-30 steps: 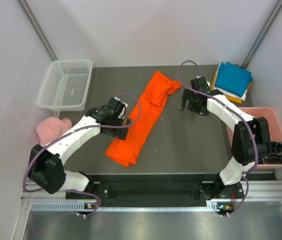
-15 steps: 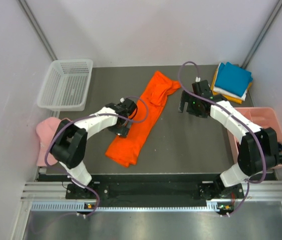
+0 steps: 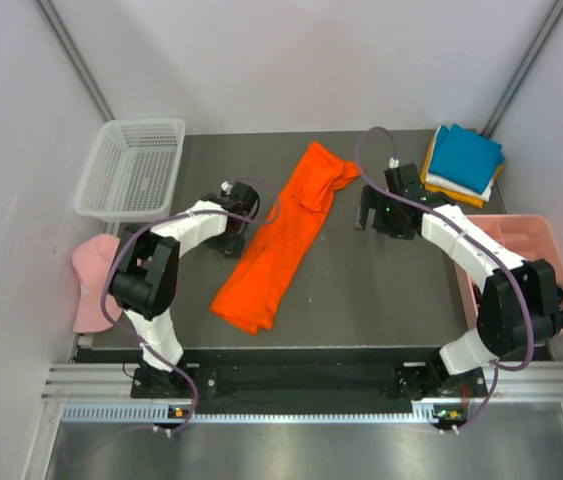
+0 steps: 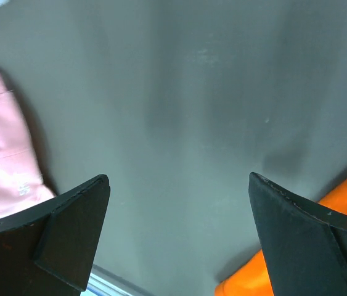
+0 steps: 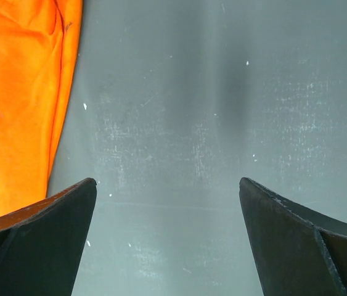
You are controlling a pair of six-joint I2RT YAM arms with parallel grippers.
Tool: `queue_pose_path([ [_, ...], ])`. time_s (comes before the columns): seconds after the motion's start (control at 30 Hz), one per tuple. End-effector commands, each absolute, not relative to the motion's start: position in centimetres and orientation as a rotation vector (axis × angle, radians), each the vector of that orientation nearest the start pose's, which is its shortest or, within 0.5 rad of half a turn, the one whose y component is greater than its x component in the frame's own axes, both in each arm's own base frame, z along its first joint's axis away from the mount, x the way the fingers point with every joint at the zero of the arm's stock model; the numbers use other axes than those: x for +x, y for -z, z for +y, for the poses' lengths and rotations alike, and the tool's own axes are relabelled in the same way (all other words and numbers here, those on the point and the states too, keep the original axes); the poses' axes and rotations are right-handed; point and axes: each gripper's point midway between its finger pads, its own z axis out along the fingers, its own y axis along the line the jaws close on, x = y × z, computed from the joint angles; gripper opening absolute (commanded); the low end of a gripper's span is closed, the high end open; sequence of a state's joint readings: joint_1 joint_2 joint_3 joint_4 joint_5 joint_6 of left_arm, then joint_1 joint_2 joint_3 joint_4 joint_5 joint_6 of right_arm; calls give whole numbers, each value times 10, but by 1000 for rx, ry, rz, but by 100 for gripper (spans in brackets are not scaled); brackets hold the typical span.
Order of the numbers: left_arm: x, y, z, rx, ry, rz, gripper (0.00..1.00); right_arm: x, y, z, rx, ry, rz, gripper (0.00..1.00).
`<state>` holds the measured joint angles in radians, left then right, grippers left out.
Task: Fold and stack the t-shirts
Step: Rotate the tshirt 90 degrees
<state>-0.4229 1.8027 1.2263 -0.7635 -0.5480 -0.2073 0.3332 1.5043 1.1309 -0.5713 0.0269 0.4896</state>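
The bright orange t-shirt [image 3: 283, 235] lies as a long narrow strip slanting across the middle of the table. It also shows in the left wrist view [image 4: 244, 282] and the right wrist view [image 5: 19, 92]. A folded stack stands at the back right, with the teal shirt [image 3: 466, 157] on top and white and amber edges beneath. My left gripper [image 3: 231, 238] [image 4: 178, 177] is open and empty over bare table just left of the orange strip. My right gripper [image 3: 374, 217] [image 5: 167, 180] is open and empty over bare table just right of the strip's upper end.
A white mesh basket [image 3: 133, 168] stands at the back left. A pale pink cap [image 3: 96, 268] [image 4: 0, 160] lies at the left edge. A pink bin [image 3: 526, 235] holding dark items sits at the right edge.
My left gripper has drawn back off the orange shirt's left edge to the bare table beside it, and the left arm's elbow has swung right and toward the back. The right gripper has barely shifted.
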Motion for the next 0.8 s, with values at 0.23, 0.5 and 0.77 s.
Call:
queue_pose_path([
  [0.23, 326, -27, -71, 253, -614, 2756, 99, 343, -147, 143, 171, -355, 2464, 99],
  [0.5, 294, -20, -100, 414, -620, 2805, 99, 343, -142, 140, 179, -331, 2470, 99],
  [0.77, 255, -12, -157, 634, -569, 2805, 99, 342, -145, 138, 193, -324, 2464, 99],
])
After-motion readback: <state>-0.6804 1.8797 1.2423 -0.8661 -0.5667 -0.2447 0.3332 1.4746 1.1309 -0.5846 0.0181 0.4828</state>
